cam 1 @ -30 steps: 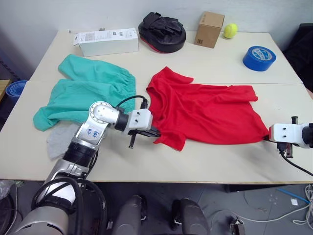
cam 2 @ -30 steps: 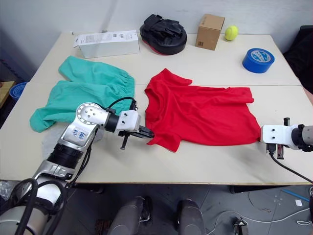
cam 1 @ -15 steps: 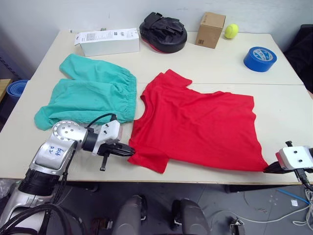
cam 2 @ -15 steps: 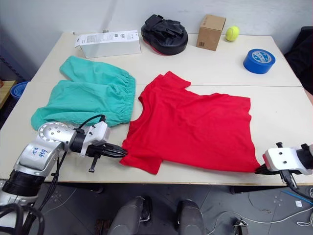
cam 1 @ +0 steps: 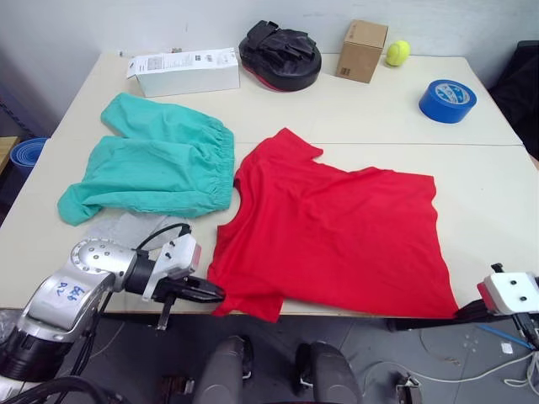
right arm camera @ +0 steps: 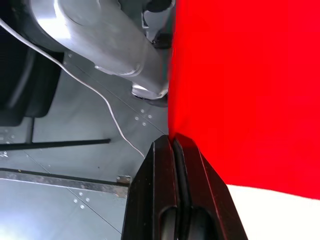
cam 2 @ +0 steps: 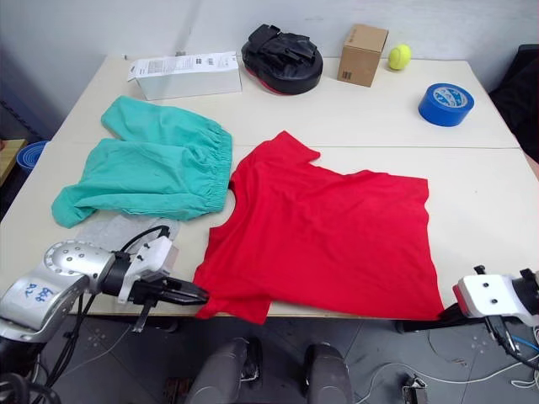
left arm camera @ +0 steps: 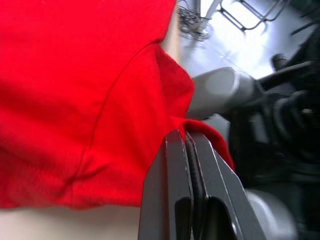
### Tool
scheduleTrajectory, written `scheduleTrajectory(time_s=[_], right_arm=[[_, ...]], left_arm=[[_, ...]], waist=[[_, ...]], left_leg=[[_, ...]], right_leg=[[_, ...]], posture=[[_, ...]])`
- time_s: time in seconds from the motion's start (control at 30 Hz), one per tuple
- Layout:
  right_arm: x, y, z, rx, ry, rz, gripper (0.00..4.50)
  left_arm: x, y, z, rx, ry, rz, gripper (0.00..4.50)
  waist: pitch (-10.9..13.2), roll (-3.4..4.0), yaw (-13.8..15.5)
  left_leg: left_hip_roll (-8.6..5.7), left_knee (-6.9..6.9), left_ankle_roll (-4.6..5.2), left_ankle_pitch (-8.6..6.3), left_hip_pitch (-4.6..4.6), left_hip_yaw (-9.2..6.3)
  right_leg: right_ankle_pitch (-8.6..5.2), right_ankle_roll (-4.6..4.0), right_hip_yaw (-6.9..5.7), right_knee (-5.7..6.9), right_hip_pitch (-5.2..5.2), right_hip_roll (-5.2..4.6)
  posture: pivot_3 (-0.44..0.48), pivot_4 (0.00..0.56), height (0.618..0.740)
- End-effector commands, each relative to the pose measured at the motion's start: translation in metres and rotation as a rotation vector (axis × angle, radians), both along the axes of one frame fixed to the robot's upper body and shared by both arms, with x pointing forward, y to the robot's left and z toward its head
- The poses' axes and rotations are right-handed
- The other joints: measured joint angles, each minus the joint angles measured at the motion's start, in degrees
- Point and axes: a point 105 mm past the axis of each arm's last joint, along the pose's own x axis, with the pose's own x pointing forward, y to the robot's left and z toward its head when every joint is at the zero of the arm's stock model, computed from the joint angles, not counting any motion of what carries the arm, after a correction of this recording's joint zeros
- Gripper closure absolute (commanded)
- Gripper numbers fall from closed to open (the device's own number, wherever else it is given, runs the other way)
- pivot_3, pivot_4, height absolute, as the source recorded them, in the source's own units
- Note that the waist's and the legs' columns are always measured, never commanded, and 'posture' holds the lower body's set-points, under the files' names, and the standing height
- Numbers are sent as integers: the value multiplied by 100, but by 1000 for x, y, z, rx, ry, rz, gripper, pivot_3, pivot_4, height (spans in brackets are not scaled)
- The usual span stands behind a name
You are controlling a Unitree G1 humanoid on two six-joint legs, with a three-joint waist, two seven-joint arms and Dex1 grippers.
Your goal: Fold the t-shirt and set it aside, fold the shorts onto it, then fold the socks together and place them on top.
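Fingers of both my grippers pinched on the t-shirt (cam 1: 337,236): left gripper (cam 1: 216,294) at near-left sleeve, right gripper (cam 2: 448,313) at near-right hem | t-shirt spread flat, near edge | shorts (cam 1: 156,160) far-left, touching it | socks (cam 1: 126,229) near shorts.

table (cam 1: 354,109): t-shirt (cam 1: 337,236), shorts (cam 1: 152,160), socks (cam 1: 126,227), tape (cam 1: 446,100).

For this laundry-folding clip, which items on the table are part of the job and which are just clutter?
Part of the job:
- t-shirt, pinched at its near corners by the left gripper and right gripper
- shorts
- socks, beside the shorts

Just lying about:
- white box
- black pad
- cardboard box
- tennis ball
- blue tape roll
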Motion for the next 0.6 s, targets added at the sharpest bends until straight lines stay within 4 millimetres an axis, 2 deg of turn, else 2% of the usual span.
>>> scheduleTrajectory(time_s=[0.03, 0.1, 0.2, 0.43, 0.6], right_arm=[[-4, 0, 16, 0, 4, 17, 4488], [-6, 2, 18, 15, 14, 8, 4488], [-2, 10, 26, 84, 19, -35, 4488], [18, 26, 47, 257, 92, -162, 4488], [35, 27, 52, 303, 119, -225, 4488]], left_arm=[[-9, 0, 13, -20, 3, -8, 4500], [-10, 0, 14, -31, 12, 1, 4500], [1, -1, 18, -50, -10, 46, 4500], [47, -5, 38, -147, 1, 196, 4500], [77, -10, 49, -203, 33, 296, 4500]], waist=[[1, 1, 8], [0, 1, 35], [1, 2, 63], [1, 2, 121], [2, 1, 117]], left_leg=[[0, 0, 2, -1, 0, 0], [0, 0, 5, -4, -2, -1], [0, -1, 16, -12, -3, -1], [-1, 2, 15, -9, -5, 0], [-4, 3, 11, -8, -9, 2]], right_leg=[[0, 0, 1, -3, 0, 0], [-1, -1, 2, -9, 2, 0], [-2, -2, 5, -16, 1, -1], [-2, -3, 6, -16, 1, -2], [1, 3, 3, -9, -5, -1]], posture=[[0, 150, 740], [0, 150, 740], [0, 150, 740], [0, 150, 740], [0, 150, 740]])
